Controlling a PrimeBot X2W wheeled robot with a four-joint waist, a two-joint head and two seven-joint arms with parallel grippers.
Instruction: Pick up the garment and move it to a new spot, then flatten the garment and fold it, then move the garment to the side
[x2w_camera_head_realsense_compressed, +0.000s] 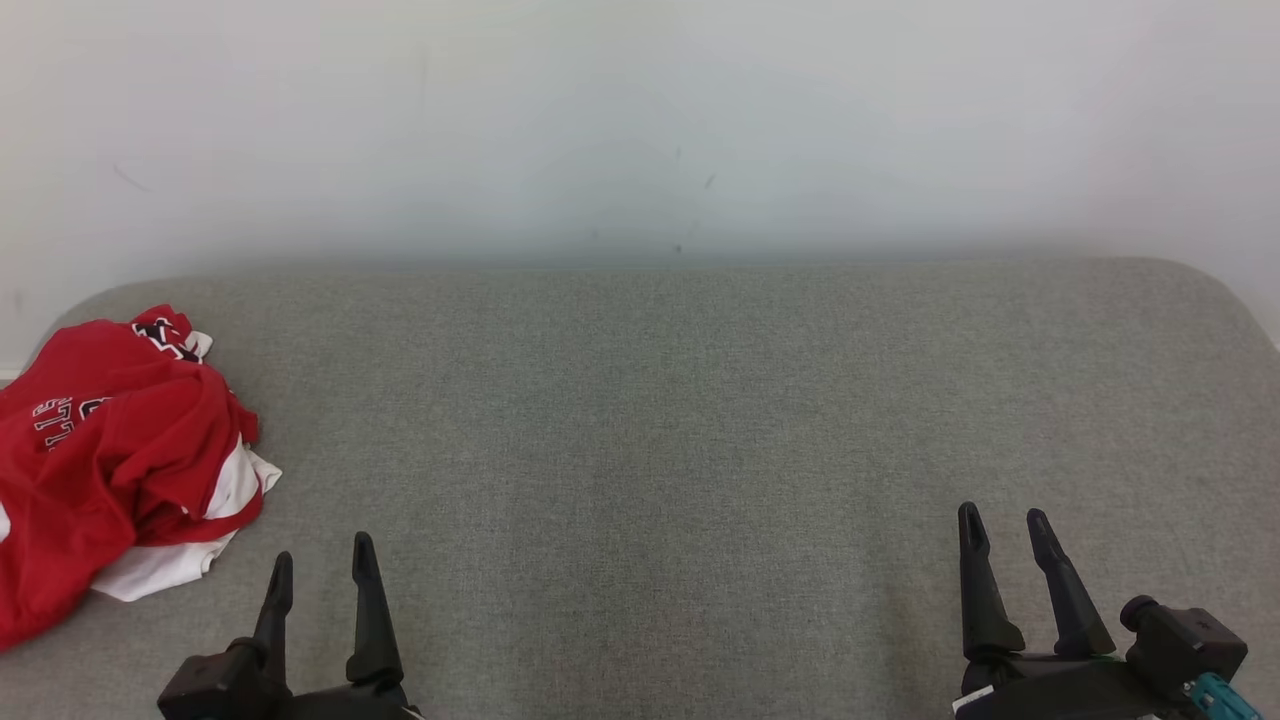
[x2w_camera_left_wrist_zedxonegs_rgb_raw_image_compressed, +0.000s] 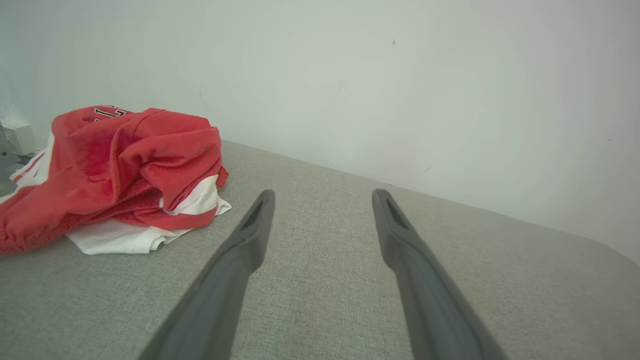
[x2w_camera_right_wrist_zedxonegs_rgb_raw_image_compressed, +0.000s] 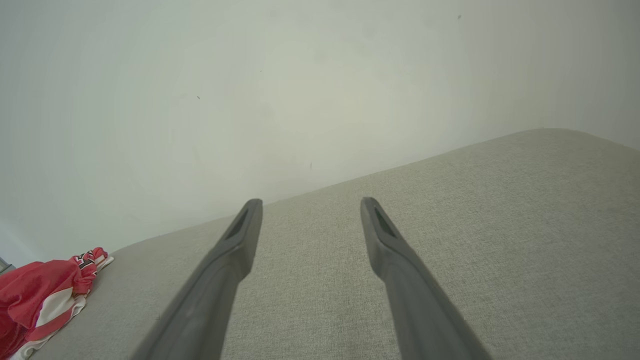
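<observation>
The garment is a crumpled red and white heap at 9 o'clock in the head view, at the left end of the desk. That view's left edge cuts it off, so I cannot tell its full extent. Folds hide most of its lettering and I cannot read it. In my left wrist view the garment sits at 10 o'clock, white cloth showing under the red. Beyond it, a pale boxy thing at the edge is too cut off to make out.

My left jaws stand apart at 7 o'clock in the head view, fingers pointing up, just right of the heap and not touching it. My right jaws stand apart at 5 o'clock, fingers well away from the garment, with nothing between them.

The desk is covered in grey woven fabric, with rounded far corners. It butts against a plain white wall that has a few faint marks.
</observation>
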